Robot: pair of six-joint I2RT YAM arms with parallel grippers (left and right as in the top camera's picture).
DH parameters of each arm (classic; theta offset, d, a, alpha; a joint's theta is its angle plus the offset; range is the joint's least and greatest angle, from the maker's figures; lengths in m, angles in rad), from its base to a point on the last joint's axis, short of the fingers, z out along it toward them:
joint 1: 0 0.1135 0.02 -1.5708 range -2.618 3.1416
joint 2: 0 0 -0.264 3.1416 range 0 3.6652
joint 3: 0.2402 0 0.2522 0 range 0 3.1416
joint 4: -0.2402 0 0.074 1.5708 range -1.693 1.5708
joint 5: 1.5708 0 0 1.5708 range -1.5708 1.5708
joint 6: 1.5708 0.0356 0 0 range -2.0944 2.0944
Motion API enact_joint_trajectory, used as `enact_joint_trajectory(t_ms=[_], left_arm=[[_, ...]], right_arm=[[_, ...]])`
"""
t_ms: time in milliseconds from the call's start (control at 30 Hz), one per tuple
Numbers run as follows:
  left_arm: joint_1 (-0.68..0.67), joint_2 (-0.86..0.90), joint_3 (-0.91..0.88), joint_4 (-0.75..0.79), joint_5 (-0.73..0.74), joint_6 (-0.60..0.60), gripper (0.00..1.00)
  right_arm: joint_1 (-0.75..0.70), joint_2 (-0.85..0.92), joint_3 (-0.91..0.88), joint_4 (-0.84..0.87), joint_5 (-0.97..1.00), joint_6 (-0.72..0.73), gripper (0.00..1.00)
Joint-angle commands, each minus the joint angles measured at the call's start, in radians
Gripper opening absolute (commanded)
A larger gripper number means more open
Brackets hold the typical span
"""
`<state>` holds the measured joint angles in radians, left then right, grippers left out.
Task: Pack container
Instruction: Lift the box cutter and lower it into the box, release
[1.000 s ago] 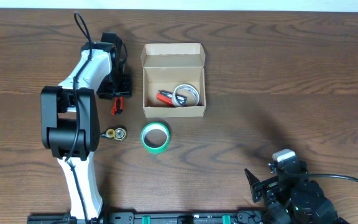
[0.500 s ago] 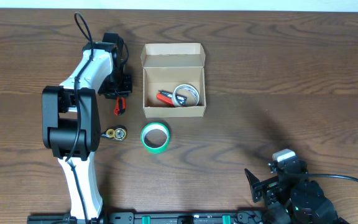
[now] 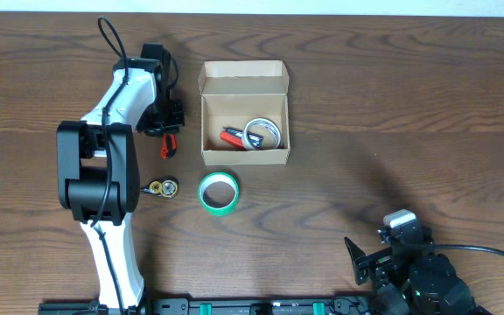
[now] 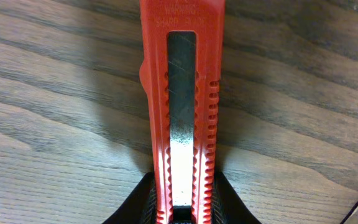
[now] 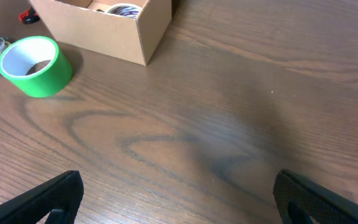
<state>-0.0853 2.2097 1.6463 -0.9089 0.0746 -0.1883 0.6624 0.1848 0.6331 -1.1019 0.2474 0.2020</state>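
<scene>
Red cutter in the left claw, open box close on its right

Red plastic, the cutter (image 4: 182, 93) runs lengthwise straight out from the left claw (image 3: 168, 133), which is clenched on it from both sides, low at the wooden desk (image 3: 392, 105); whether it is lifted clear I cannot tell. To the right, near but apart, the cardboard box (image 3: 244, 158) stands open with its flap folded back and room beside the few items inside, so I judge a short carry rightward over its wall. A green tape roll (image 5: 45, 84) sits just before the box. Far right, the right claw (image 5: 185, 199) hangs spread and empty, well apart; the left arm is nearer.
</scene>
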Motion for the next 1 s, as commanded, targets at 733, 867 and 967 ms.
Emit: enact_joint_trajectory(t_ms=[733,867,967], left_arm=[[-0.037,-0.362,0.029,-0.01,-0.03,-0.072,0.2],[-0.091,-0.403,0.029,-0.006,-0.031,-0.127,0.19],[-0.151,-0.413,0.029,0.008,-0.033,-0.184,0.19]], right_arm=[[0.006,-0.008,-0.002,0.001,0.011,0.011,0.99],[0.006,-0.008,-0.002,0.001,0.011,0.011,0.99],[0.006,-0.008,-0.002,0.001,0.011,0.011,0.99]])
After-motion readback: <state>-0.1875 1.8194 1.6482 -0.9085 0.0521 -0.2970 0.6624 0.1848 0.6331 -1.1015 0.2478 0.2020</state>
